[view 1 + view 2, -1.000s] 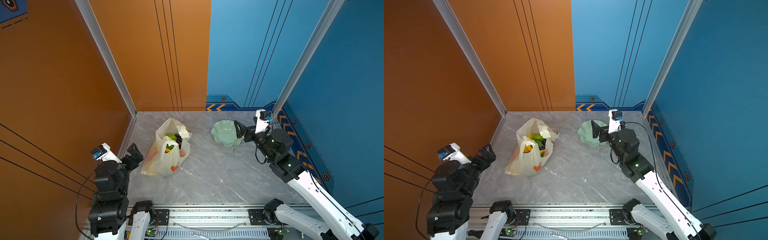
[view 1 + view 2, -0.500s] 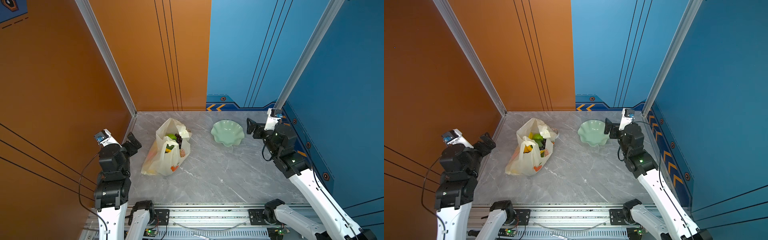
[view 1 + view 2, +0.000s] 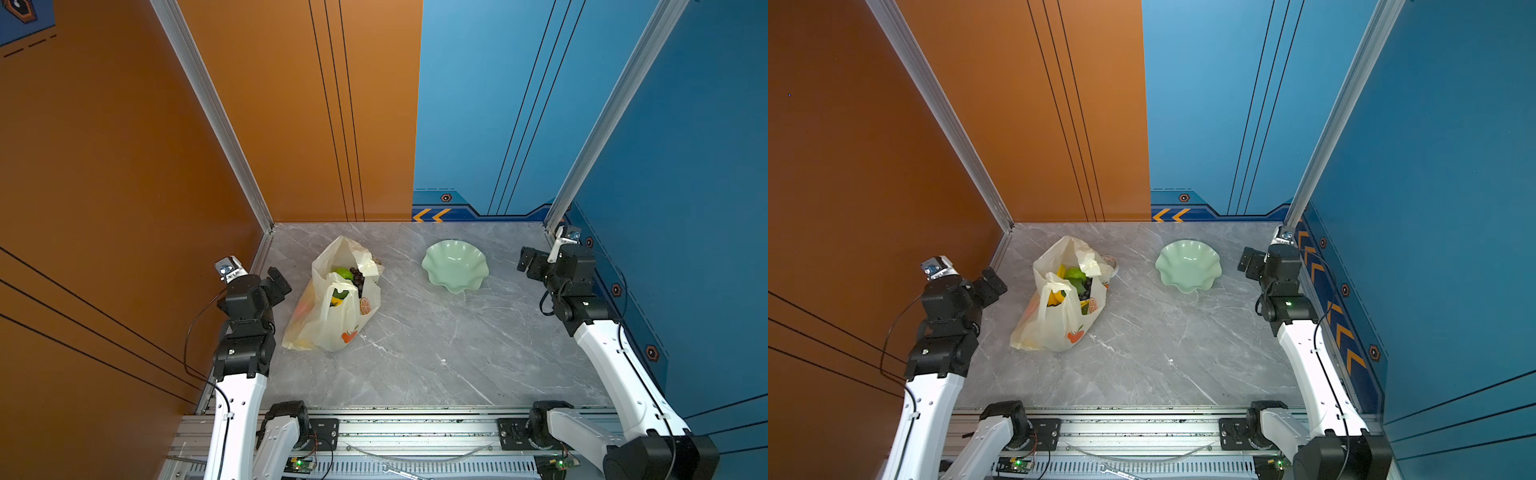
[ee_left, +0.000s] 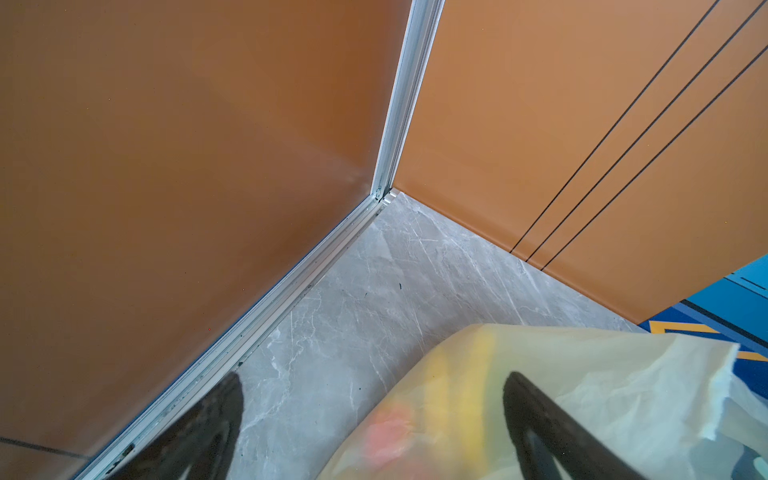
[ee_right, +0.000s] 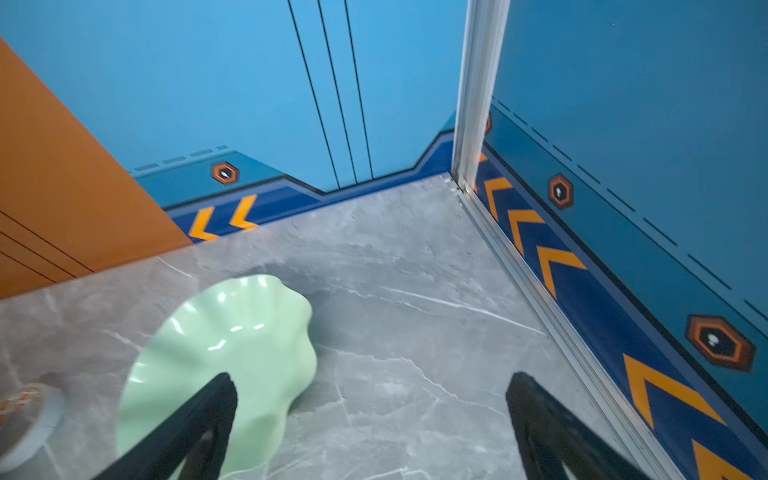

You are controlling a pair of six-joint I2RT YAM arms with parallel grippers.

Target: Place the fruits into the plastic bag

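The cream plastic bag [image 3: 328,328] slumps crinkled on the left rear of the marble table [image 3: 436,353], mouth gaping upward, orange fruit prints on its side. The fruits are piled inside: a green fruit [image 3: 343,273] on top, dark grapes [image 3: 358,279] touching it, a yellow fruit [image 3: 337,300] lower. In the left wrist view a reddish fruit [image 4: 388,432] glows through the film.

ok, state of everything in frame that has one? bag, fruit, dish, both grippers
plastic bag: slumped on the table, mouth open, loaded.
fruits: inside the bag; none seen loose on the table.
dish: upright, empty.
left gripper: open, empty, apart from the bag.
right gripper: open, empty, apart from the dish.
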